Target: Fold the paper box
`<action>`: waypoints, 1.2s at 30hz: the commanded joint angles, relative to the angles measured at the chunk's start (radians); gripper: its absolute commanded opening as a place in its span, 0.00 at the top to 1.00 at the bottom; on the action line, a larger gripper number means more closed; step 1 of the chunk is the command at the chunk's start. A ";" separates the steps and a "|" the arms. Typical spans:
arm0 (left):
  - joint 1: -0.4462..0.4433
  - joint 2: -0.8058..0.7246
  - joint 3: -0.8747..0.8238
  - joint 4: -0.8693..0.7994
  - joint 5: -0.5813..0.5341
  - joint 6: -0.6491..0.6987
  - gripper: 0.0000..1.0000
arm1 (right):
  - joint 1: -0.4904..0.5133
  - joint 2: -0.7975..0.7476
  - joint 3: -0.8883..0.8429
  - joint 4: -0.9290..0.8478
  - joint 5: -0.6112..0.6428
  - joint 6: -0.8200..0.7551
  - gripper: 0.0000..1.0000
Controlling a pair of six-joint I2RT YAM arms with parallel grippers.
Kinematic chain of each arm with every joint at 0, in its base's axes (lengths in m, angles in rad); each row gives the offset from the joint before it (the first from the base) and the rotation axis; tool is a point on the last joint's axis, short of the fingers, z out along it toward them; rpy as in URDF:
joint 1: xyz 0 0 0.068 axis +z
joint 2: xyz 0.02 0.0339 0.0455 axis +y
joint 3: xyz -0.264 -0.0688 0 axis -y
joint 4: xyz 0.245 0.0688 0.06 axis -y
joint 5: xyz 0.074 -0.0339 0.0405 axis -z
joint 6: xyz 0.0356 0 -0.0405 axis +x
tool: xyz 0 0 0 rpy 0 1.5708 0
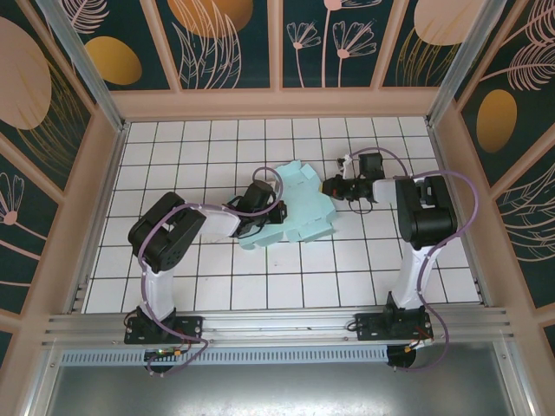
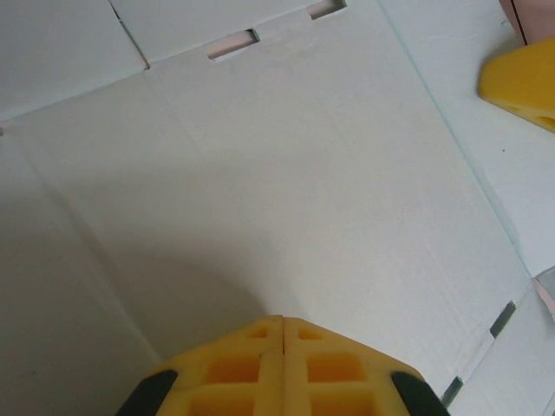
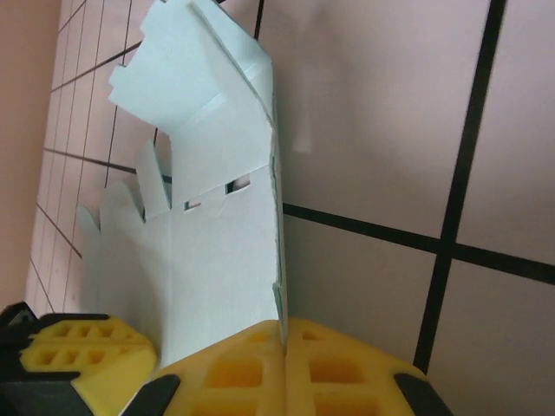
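Up close, the right gripper (image 3: 284,328) pinches the pale aqua creased-card paper box (image 3: 217,260) by its edge, while overhead the box stretches roughly far-to-near beside the clenched left gripper (image 2: 284,326).

Right wrist view: the paper box (image 3: 217,260) runs behind the right gripper (image 3: 284,329), lower edge hidden, fingers (image 3: 234,373) cropped at the bottom. Left wrist view: the box overruns every edge, the left gripper (image 2: 284,325) cut off below.
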 commanded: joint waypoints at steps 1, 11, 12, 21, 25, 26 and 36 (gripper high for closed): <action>-0.004 -0.070 -0.061 -0.040 0.017 -0.018 0.95 | -0.001 -0.077 -0.028 -0.015 0.109 -0.036 1.00; 0.024 -0.351 -0.147 -0.064 -0.175 -0.044 0.28 | 0.110 -0.173 0.024 -0.251 0.583 -0.175 1.00; 0.032 -0.353 -0.156 -0.063 -0.171 -0.051 0.20 | 0.128 -0.170 0.033 -0.270 0.646 -0.182 1.00; 0.051 -0.342 -0.183 -0.049 -0.159 -0.078 0.01 | 0.306 -0.102 0.125 -0.379 1.167 -0.114 1.00; 0.051 -0.343 -0.186 -0.042 -0.159 -0.070 0.01 | 0.387 -0.020 0.190 -0.459 1.428 -0.082 1.00; 0.050 -0.345 -0.184 -0.042 -0.161 -0.066 0.01 | 0.400 0.008 0.211 -0.484 1.488 -0.077 1.00; 0.052 -0.350 -0.183 -0.059 -0.169 -0.052 0.01 | 0.412 -0.018 0.196 -0.419 1.306 -0.069 1.00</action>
